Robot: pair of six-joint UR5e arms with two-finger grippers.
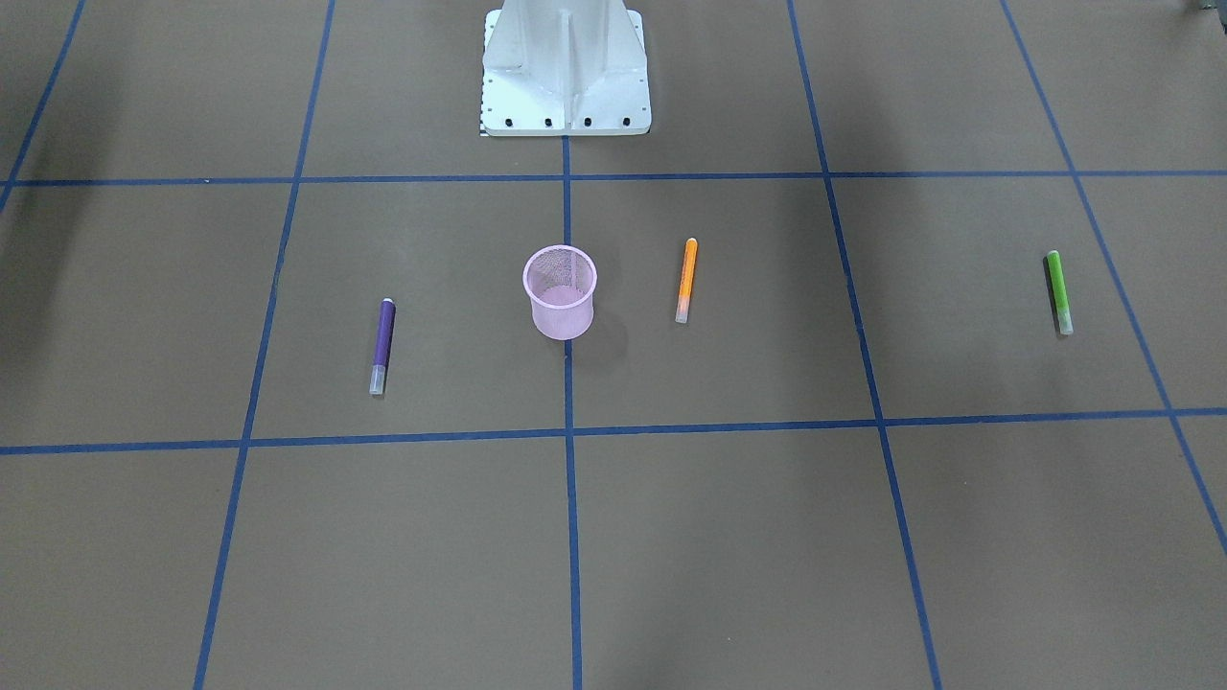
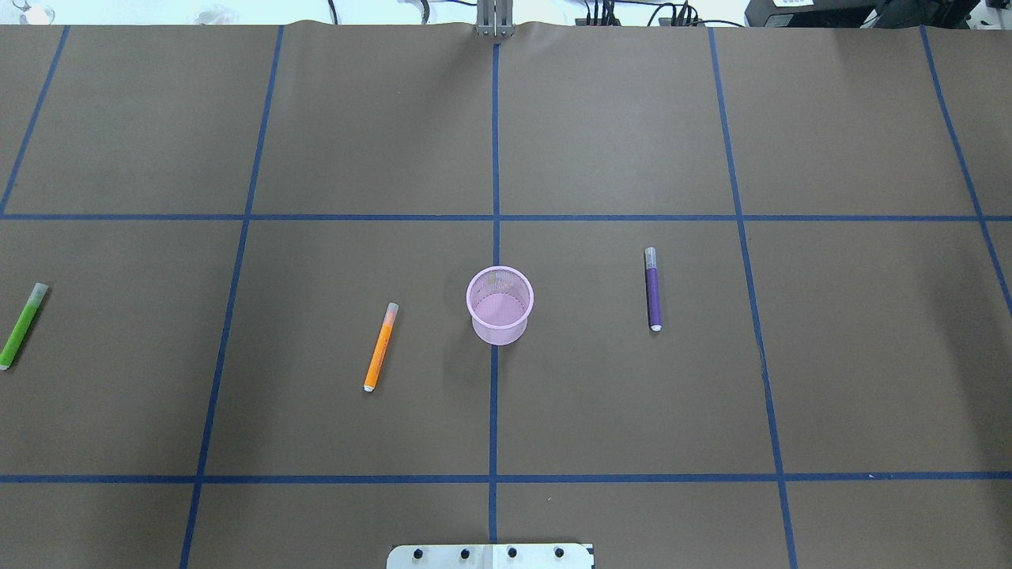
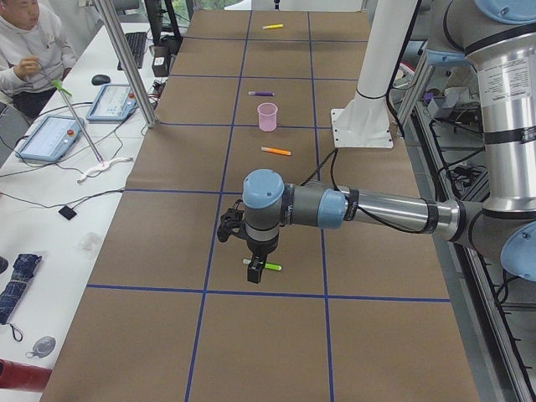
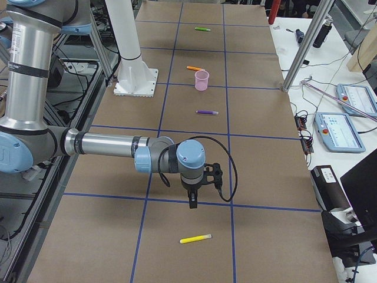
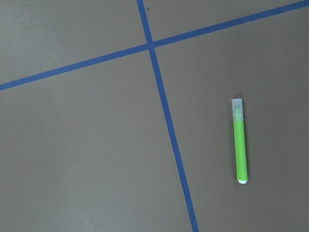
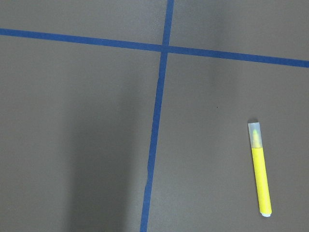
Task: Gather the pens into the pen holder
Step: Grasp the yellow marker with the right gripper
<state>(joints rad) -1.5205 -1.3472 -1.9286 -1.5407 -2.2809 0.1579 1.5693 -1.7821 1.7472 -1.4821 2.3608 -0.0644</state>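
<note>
Four pens lie loose on the brown-papered table point(image 1: 767, 537), none in your small pink wire-mesh pen holder point(image 1: 562, 311) at mid-table. The slim purple pen point(image 1: 382, 346) and orange pen point(image 1: 686, 280) lie near it, the green pen point(image 1: 1058, 292) and yellow pen point(image 4: 195, 239) well apart. You cannot tell whether the left gripper point(image 3: 253, 272) or right gripper point(image 4: 192, 202) is spread.

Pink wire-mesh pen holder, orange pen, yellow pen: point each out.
Pink round wire-mesh pen holder point(image 2: 500, 330): overhead exterior view, on its near outer wall.
Slim orange pen with pale cap point(image 2: 380, 348): overhead exterior view, mid-body.
Slim yellow pen with pale cap point(image 6: 260, 170): right wrist view, mid-body.
</note>
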